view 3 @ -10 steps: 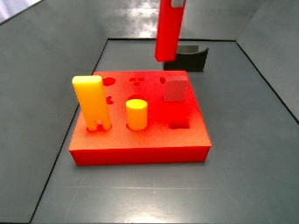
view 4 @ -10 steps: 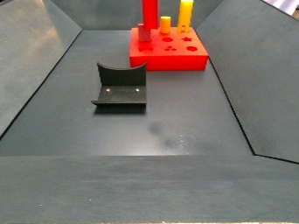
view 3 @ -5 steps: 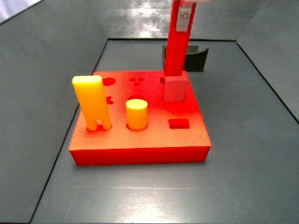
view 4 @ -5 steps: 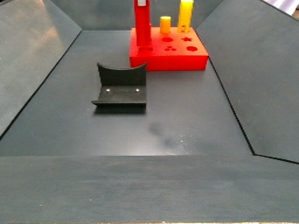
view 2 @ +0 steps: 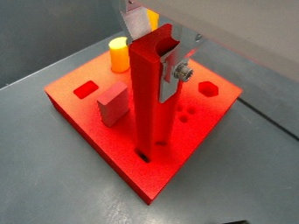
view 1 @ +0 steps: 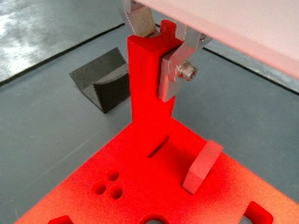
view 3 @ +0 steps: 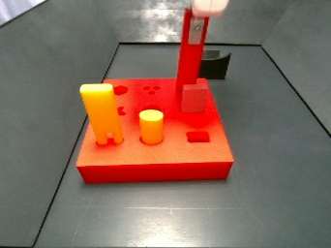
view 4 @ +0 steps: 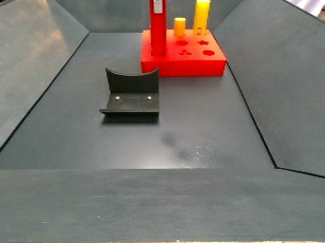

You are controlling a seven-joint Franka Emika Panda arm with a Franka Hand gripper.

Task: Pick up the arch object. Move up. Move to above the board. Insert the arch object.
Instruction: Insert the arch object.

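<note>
Pincer (view 1: 167,54) grips arch object (view 2: 151,105) — upright at board (view 2: 82,112) edge.

Light falls evenly from above and the pictures are bright. The bench (view 4: 178,133) carries pale glare patches in both side views. The board (view 3: 155,160) is so saturated in a side view that its top glows and hole edges blur. In both wrist views the pincer (view 1: 158,48) is sharp, its silver plates gleaming, while the white housing overhead washes out. Shadows are soft and short.
</note>
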